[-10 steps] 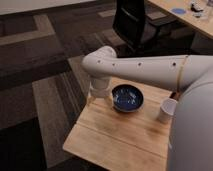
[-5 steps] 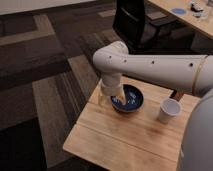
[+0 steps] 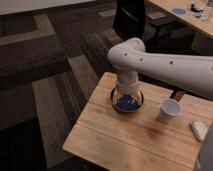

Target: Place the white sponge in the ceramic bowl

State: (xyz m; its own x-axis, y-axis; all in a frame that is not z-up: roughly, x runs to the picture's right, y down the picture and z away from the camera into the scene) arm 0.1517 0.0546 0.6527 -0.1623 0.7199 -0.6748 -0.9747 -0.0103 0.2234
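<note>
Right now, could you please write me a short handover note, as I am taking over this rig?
Gripper: open, nothing seen in it, hanging well above the ceramic bowl.
White sponge: lying on the wooden table near its right edge, to the right of the white cup, apart from the bowl.
Done: nothing; the sponge is not yet picked up.
Left: reach the sponge, grasp it, carry it to the bowl, release.

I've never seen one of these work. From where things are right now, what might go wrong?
1. The gripper hangs well above the ceramic bowl, jaws open with nothing seen in them. Lowering it here might knock or drag the bowl.
2. The white sponge lies on the table far to the right. The white cup stands between it and the bowl, so the arm could tip the cup when reaching across.
</note>
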